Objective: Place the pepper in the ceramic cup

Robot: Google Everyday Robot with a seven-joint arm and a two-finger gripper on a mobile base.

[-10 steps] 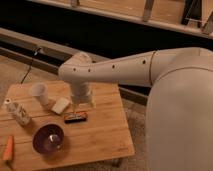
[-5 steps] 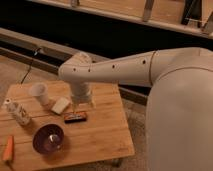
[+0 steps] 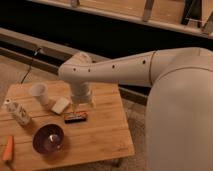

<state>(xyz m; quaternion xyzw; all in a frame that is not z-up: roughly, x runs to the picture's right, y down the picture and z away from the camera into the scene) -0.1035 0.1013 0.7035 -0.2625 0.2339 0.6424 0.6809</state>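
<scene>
- Gripper (image 3: pixel 77 106) hangs mid-frame over the wooden table (image 3: pixel 102 137), jaws spread, empty.
- Orange pepper (image 3: pixel 8 148) lies at the table's lower-left edge, well apart, down-left of the gripper, long axis near-vertical in frame.
- Ceramic cup (image 3: pixel 39 92) stands upper left.

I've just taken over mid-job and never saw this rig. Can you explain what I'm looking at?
There is one camera view, looking down. The big white shape is the robot's arm. Its gripper hangs open and empty over a dark bar-shaped packet on the wooden table. Also there: the white ceramic cup, a pale block, a white speckled bottle standing up, a dark purple bowl, and the orange pepper at the table's left edge.
</scene>
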